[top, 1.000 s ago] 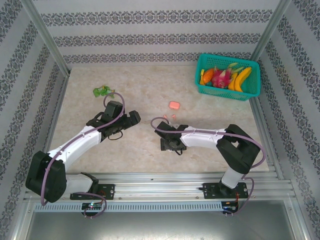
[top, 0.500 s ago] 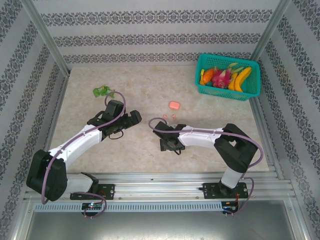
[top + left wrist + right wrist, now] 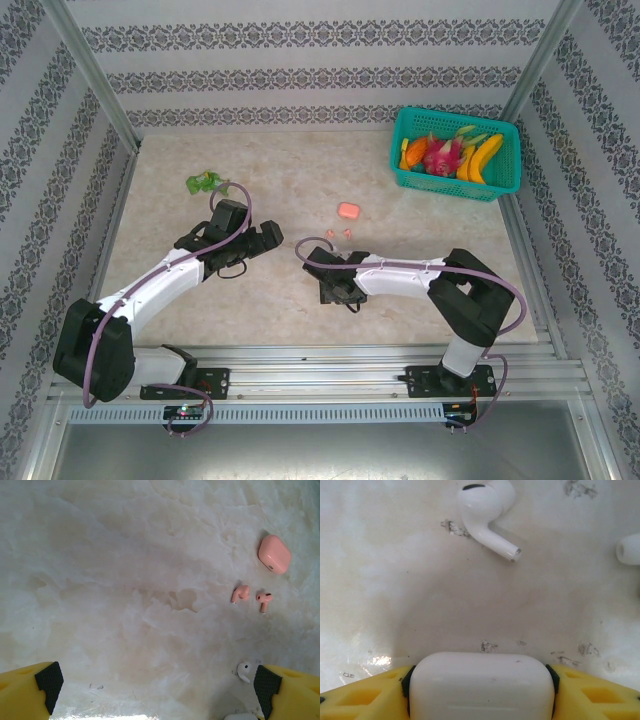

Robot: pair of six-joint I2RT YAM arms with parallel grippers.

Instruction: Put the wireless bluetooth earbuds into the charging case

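Looking at a white earbud (image 3: 487,510) lying flat on the pale marbled table (image 3: 395,590), just ahead of the right gripper (image 3: 480,692), long axis on a diagonal in the right wrist view: head up and to the left, stem slanting down to the right. Also catching the rounded tip of a second white earbud (image 3: 630,549) poking in at the right edge, apart from the first. Right gripper clamped on the white case (image 3: 480,667), with black pads pressed against both of its short ends and the case's long side lying crosswise between the yellow fingers. Further out, from the left wrist view, spotting one pink earbud (image 3: 240,593) with its stem angled down-left and, just beside it, the other pink earbud (image 3: 264,600) with its stem pointing straight down. Near those two but not touching, a closed pink case (image 3: 274,554), tilted, with a tiny dark mark by its lower end, way too small to read. Left gripper (image 3: 157,690) hanging over the table with its jaws spread wide, marble between the fingers and a white earbud and the edge of the white case showing by the right-hand one. Off in the far right corner, well apart from everything, a teal basket (image 3: 450,185) loaded with fruit, banana and dragon fruit included, plus a small green leafy thing (image 3: 205,183) out on the far left of the table.
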